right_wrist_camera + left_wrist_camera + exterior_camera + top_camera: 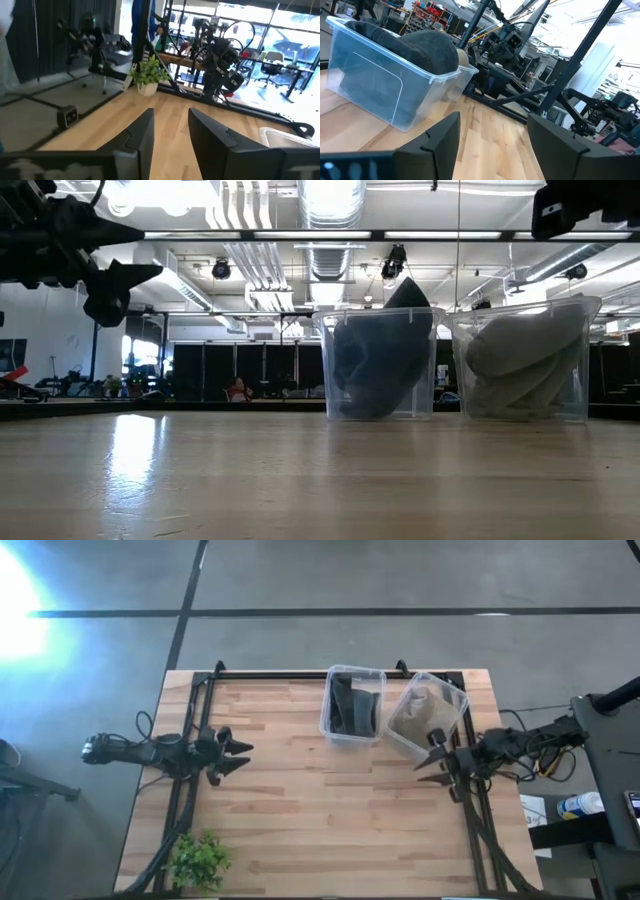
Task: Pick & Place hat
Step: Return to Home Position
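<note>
A dark hat [352, 706] sits inside a clear plastic bin [327, 720] at the table's far middle; it also shows in the low view [385, 360] and the left wrist view [420, 45]. A beige hat [420, 712] fills a second clear bin [455, 698] to its right, its crown against the bin wall [520, 365]. My left gripper [240, 758] hovers open above the table's left side, fingers pointing right. My right gripper [432, 758] hovers open just near of the beige hat's bin, pointing left.
A small potted plant [198, 860] stands at the table's near left corner, also seen in the right wrist view [148, 75]. Black frame rails [300, 673] run along the far edge and both sides. Bare wood lies across the table's middle and near part.
</note>
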You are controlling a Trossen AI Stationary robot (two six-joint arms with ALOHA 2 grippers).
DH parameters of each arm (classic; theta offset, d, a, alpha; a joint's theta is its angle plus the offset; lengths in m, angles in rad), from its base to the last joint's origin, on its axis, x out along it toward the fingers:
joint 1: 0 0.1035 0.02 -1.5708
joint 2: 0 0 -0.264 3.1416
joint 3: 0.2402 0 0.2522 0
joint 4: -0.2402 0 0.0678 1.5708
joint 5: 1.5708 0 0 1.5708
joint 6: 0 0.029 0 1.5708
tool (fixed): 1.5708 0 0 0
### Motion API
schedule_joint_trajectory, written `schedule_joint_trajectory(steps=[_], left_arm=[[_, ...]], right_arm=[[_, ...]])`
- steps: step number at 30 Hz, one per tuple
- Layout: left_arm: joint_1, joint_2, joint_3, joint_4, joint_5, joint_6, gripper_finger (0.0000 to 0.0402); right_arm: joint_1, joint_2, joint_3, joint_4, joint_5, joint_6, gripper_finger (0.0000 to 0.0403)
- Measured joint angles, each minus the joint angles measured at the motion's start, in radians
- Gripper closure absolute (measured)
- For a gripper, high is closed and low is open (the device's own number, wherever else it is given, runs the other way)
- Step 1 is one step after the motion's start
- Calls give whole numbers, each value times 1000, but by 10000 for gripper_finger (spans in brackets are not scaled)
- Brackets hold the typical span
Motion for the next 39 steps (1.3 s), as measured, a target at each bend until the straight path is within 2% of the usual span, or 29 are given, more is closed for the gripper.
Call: schedule_joint_trajectory(steps=[13,15,20,26,30,35,39], left_arm=[[0,0,-1,3,0,0,177],[0,0,-1,3,0,0,177],[0,0,-1,3,0,0,177],[0,0,-1,2,0,0,177],[0,0,-1,2,0,0,177],[0,0,-2,2,0,0,177],[0,0,-2,-1,0,0,177]], right_arm=[[0,1,13,-9,-1,303,274],[0,1,12,-9,-1,280,273],[-42,-28,-27,25,-36,19,275],[-198,-94,-111,126,-169,53,284],[-259,-161,-143,138,-281,59,288],[-286,-238,-202,139,-296,74,289],[-286,-236,-247,160,-291,74,285]])
